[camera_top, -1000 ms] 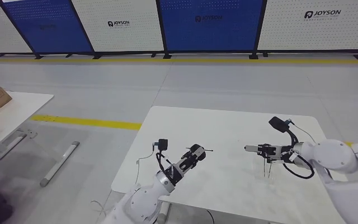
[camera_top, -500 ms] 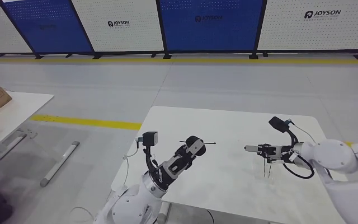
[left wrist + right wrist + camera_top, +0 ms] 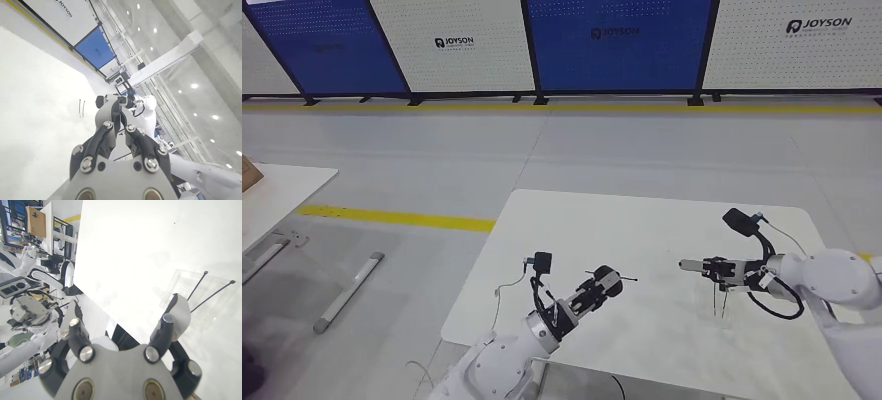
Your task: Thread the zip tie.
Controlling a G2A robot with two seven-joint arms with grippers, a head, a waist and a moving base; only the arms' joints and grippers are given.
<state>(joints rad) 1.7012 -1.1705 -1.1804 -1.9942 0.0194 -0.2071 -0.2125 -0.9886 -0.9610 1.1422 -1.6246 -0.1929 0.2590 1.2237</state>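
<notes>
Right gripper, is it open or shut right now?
Open. In the right wrist view the right gripper has its fingers spread wide apart, with nothing held between them.

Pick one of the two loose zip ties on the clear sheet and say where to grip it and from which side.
Take the zip tie by its strap just behind the head, coming straight down, jaws across the strap. It lies flat on the clear sheet, so probably no side approach gets under it, and the second tie lies farthest from it at the heads.
</notes>
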